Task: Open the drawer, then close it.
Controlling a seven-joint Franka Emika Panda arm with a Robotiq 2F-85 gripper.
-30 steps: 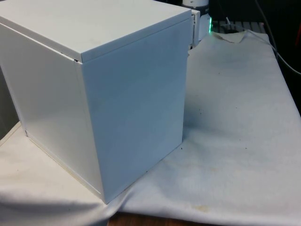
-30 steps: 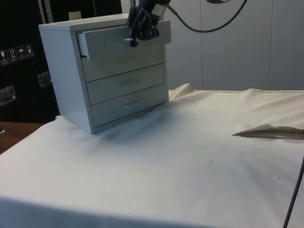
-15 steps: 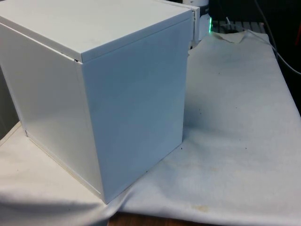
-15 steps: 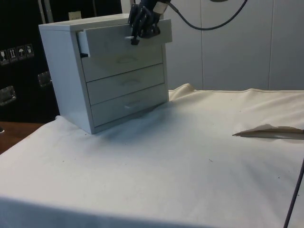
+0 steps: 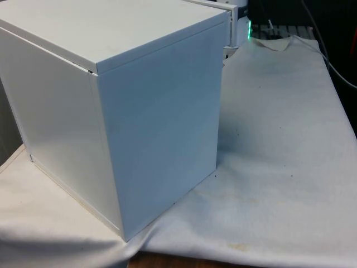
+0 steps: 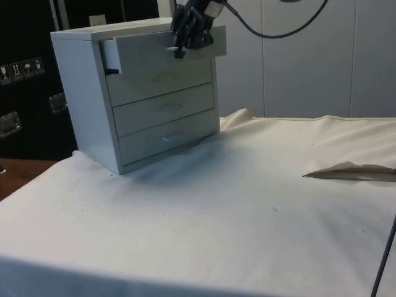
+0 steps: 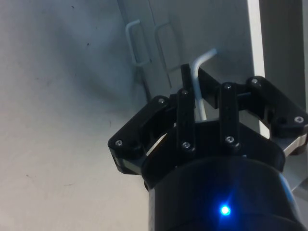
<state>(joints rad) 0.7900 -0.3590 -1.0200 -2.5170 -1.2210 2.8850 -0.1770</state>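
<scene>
Since a second ago the top drawer (image 6: 162, 51) has slid a little further out of the chest of drawers (image 6: 86, 93), and the pincer (image 6: 180, 48) has travelled with it, away from the carcass in the side view. That chest stands on the cloth-covered surface (image 6: 247, 204) with its blank back and side turned to the front view (image 5: 111, 111). The top drawer is part-way open while the three lower drawers (image 6: 166, 106) sit flush. In the wrist view the pincer (image 7: 202, 103) is clamped shut on the drawer's thin white wire handle (image 7: 198, 86), one finger (image 7: 184, 103) on either side of the bar. The drawer looks like a light, rigid box that should run straight on its slides. The handle is slim and smooth, so a squeeze across its middle with a pull square to the drawer front seems the safest hold. An off-axis tug could well skew the drawer or drag the chest across the cloth. Opening seems about midway, and closing has not yet begun.
</scene>
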